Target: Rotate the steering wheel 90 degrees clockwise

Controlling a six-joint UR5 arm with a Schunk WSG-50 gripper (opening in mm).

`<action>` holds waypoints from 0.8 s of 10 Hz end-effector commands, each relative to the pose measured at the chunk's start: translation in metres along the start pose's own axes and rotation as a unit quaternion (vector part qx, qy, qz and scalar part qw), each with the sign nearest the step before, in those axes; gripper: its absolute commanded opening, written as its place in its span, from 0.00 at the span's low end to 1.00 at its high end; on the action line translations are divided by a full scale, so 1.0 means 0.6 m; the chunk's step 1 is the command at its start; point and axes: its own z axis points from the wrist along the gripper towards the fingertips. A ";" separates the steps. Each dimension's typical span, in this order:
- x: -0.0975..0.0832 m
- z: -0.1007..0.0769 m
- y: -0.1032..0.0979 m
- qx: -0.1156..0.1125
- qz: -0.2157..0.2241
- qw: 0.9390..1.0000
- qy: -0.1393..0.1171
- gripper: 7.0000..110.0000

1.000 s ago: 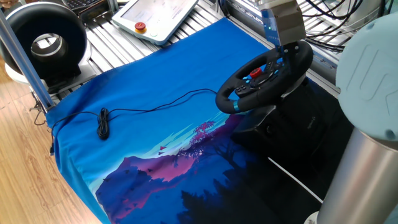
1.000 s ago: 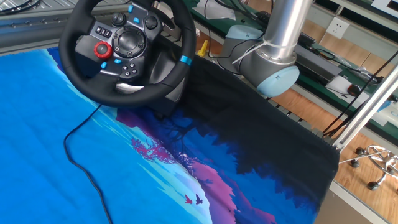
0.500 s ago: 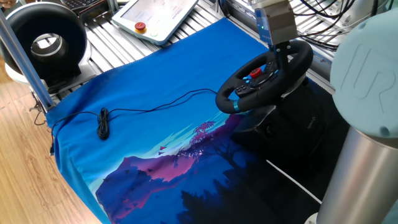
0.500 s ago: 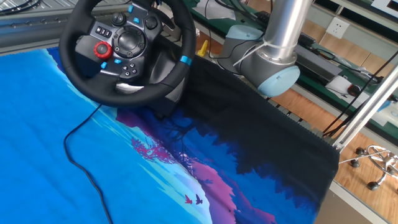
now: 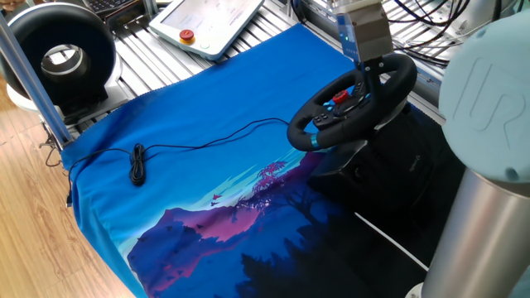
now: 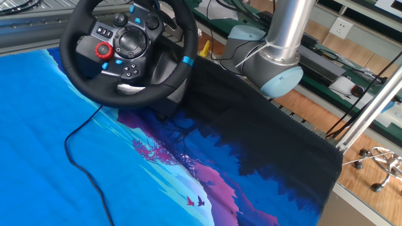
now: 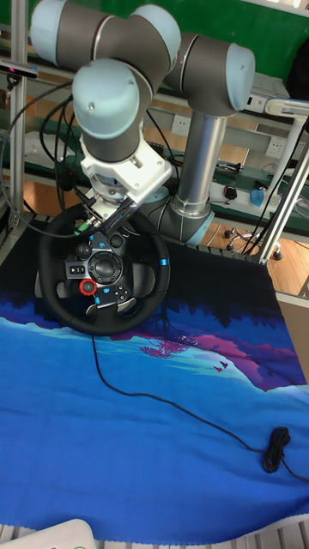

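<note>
**At the table's far corner: a grip that may slip**

On the blue cloth [image 5: 207,165] we see the steering wheel [image 7: 103,270]; our gripper [image 7: 105,225] sits at its upper rim, grasp unclear, so we risk slipping mid-turn or snagging the cable [image 7: 172,403]

Steering wheel [image 6: 129,53] on blue cloth [image 6: 56,182], blue stripe right.

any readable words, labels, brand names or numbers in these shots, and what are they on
"UR": large embossed letters on the grey cap of the robot arm's joint.
Black padded steering wheel with a blue rim stripe: its hub buttons bear small marks, too small to read.
White tablet-like pendant with a red button: no legible text.
Blue printed landscape cloth: picture only, no words.
</note>
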 end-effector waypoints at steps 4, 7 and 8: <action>-0.005 -0.012 0.033 -0.014 0.007 1.000 0.002 0.36; -0.004 0.007 0.022 -0.012 0.000 1.000 -0.005 0.36; -0.004 0.010 0.022 -0.013 -0.004 1.000 -0.006 0.36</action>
